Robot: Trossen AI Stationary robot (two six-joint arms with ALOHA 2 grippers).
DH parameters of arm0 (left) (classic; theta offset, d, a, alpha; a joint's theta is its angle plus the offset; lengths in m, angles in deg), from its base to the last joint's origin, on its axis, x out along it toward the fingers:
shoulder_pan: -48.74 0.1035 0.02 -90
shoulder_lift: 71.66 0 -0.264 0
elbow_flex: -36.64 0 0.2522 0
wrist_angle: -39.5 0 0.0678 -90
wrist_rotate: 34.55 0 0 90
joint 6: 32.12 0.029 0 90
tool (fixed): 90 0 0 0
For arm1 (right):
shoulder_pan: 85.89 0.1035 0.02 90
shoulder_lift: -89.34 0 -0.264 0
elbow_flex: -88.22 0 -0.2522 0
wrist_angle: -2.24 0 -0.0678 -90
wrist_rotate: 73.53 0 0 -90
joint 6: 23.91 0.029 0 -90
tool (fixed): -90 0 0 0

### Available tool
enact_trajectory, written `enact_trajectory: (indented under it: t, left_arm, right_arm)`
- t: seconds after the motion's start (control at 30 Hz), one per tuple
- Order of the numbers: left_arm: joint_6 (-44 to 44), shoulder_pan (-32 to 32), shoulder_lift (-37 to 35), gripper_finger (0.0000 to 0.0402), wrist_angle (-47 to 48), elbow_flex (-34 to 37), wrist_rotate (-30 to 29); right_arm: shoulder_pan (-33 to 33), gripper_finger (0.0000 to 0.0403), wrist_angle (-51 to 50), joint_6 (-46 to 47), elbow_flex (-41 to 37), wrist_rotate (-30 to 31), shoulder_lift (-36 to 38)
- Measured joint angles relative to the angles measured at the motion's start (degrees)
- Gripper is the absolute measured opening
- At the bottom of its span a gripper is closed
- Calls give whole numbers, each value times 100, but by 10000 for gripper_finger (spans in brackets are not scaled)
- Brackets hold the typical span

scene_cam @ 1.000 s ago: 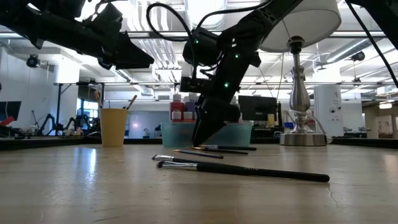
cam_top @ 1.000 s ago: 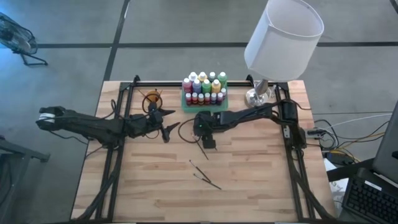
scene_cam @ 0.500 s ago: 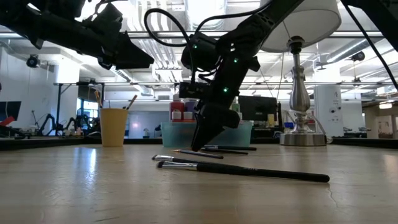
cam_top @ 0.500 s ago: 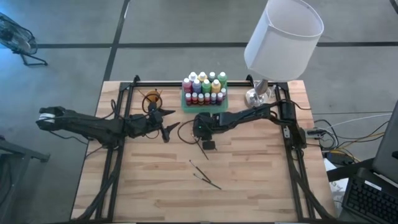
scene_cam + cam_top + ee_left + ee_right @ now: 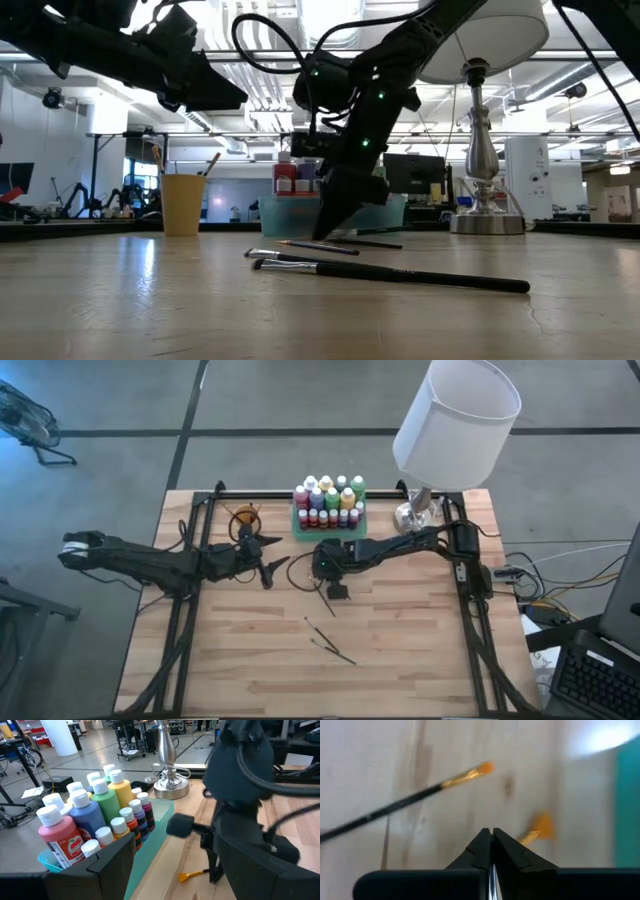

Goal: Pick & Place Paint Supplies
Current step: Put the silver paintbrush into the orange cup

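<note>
- Since the earlier pictures, the right gripper (image 5: 338,593) closes its fingers: they were half apart a second ago, and now the two tips meet with no gap, as the right wrist view shows.
- In the low view the same gripper (image 5: 330,228) stands a little lower than before, with its tip down at the table (image 5: 400,650), over the thin brush lying there.
- A metal strip shows between the closed tips in the right wrist view, and a brush with an orange tip (image 5: 536,829) comes out just beside them. I judge that the jaws are pinching this brush, but the pictures do not show it for sure.
- A second brush (image 5: 415,797) lies free on the wood, at about 10 o'clock from the tips in that view.
- Two more brushes (image 5: 330,643) lie at 6 o'clock from the right gripper in the high view, well apart from it.
- The paint bottles (image 5: 328,501) stand in the green tray (image 5: 297,526), at 12 o'clock from the right gripper.
- The left gripper (image 5: 268,558) hangs with wide jaws beside the orange cup (image 5: 244,517) and holds nothing; nothing changes there.
- For the task, it seems one brush is now ready for lifting, if the grip is good.
</note>
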Motion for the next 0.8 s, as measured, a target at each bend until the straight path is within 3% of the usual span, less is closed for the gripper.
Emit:
enact_trajectory:
  t: [0.37,0.53,0.67,0.8]
  left_arm:
    - [-17,0,0,282,0,0,1]
    - [-502,4,50,282,-18,43,102]
    - [-518,4,170,282,-77,55,105]
    - [-521,4,386,282,-505,55,292]
  right_arm:
    - [40,8,-568,496,-3,82,1291]
    - [60,8,-232,882,-152,-304,1888]
    - [104,8,843,1099,-530,-812,2406]
    - [224,8,2598,1249,-1165,-1150,2868]
